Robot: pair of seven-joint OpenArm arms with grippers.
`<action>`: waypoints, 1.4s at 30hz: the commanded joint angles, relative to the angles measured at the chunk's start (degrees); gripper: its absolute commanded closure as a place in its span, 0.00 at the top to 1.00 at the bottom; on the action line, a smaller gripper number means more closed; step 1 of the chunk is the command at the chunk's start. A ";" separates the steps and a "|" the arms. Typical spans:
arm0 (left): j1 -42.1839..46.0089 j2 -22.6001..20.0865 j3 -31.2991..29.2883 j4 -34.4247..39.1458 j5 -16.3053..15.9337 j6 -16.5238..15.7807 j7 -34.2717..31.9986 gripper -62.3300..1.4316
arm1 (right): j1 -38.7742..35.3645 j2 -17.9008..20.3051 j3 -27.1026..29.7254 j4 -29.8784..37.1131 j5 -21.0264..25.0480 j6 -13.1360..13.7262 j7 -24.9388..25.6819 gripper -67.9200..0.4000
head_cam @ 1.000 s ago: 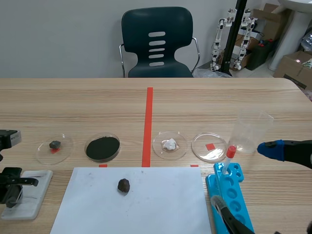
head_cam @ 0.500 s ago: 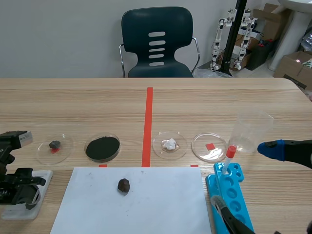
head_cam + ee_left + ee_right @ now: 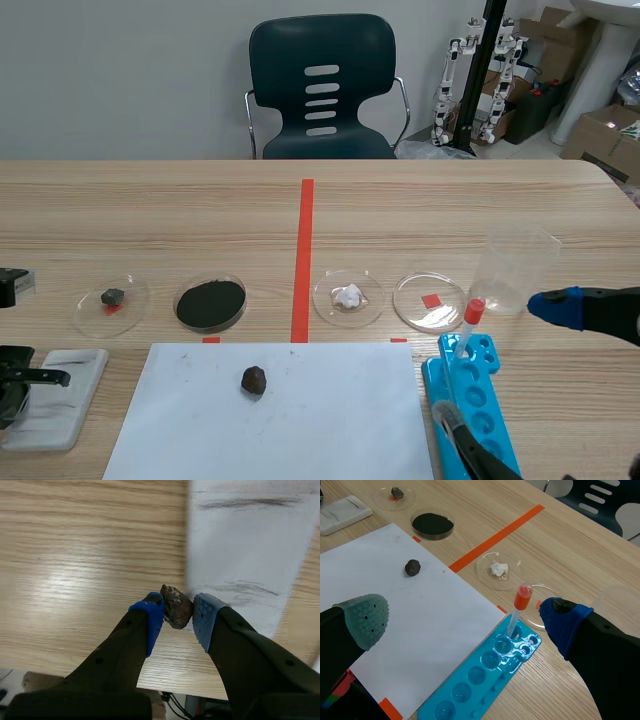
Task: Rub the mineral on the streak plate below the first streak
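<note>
My left gripper (image 3: pixel 176 614) is shut on a small rough brown mineral (image 3: pixel 176 606), held just off the side edge of the white streak plate (image 3: pixel 260 545). The plate bears a dark streak (image 3: pixel 245 502) farther ahead and a fainter one (image 3: pixel 241 587) close beside the mineral. In the scene view this gripper (image 3: pixel 14 392) sits at the table's far left, over the streak plate (image 3: pixel 62 405); the mineral is hidden there. My right gripper (image 3: pixel 465 622) hangs open above the paper and the blue tray, holding nothing.
A white paper sheet (image 3: pixel 330 420) carries a dark rock (image 3: pixel 254 380). Behind it stand petri dishes: grey stone (image 3: pixel 112 297), black powder (image 3: pixel 211 303), white bit (image 3: pixel 348 296), one bare (image 3: pixel 430 302). At right are a blue well tray (image 3: pixel 478 405), a red-capped dropper (image 3: pixel 472 316) and a clear cup (image 3: pixel 515 268).
The left gripper with the mineral moved right across the streak plate, then back left to the plate's edge. The right arm has stayed still.
</note>
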 commanded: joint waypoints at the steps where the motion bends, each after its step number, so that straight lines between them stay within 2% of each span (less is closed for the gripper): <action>1: 0.48 -0.61 0.00 -0.28 2.14 0.83 0.52 0.06 | 0.35 -0.02 0.33 0.28 0.39 -0.20 0.68 0.94; 5: 0.48 -0.61 0.00 -0.28 4.35 1.55 0.50 0.06 | 0.35 -0.02 0.33 0.28 0.39 -0.20 0.68 0.94; 21: 0.48 -0.79 0.00 -0.28 4.35 1.55 0.26 0.06 | 0.35 -0.02 0.33 0.28 0.39 -0.20 0.68 0.94; 27: 0.87 -1.25 -0.04 0.15 3.91 1.60 -2.10 0.06 | 0.35 -0.02 0.33 0.28 0.39 -0.20 0.66 0.94; 30: 2.25 -2.27 -0.07 2.51 2.78 1.79 -4.63 0.06 | 0.35 -0.02 0.33 0.28 0.39 -0.20 0.68 0.94; 35: 5.35 -4.13 -0.79 8.24 -0.90 1.79 -9.94 0.06 | 0.35 -0.02 0.33 0.28 0.39 -0.20 0.66 0.94; 42: 13.03 -4.57 -4.94 18.78 -2.64 1.29 -18.12 0.06 | 0.35 -0.02 0.33 0.28 0.39 -0.20 0.66 0.94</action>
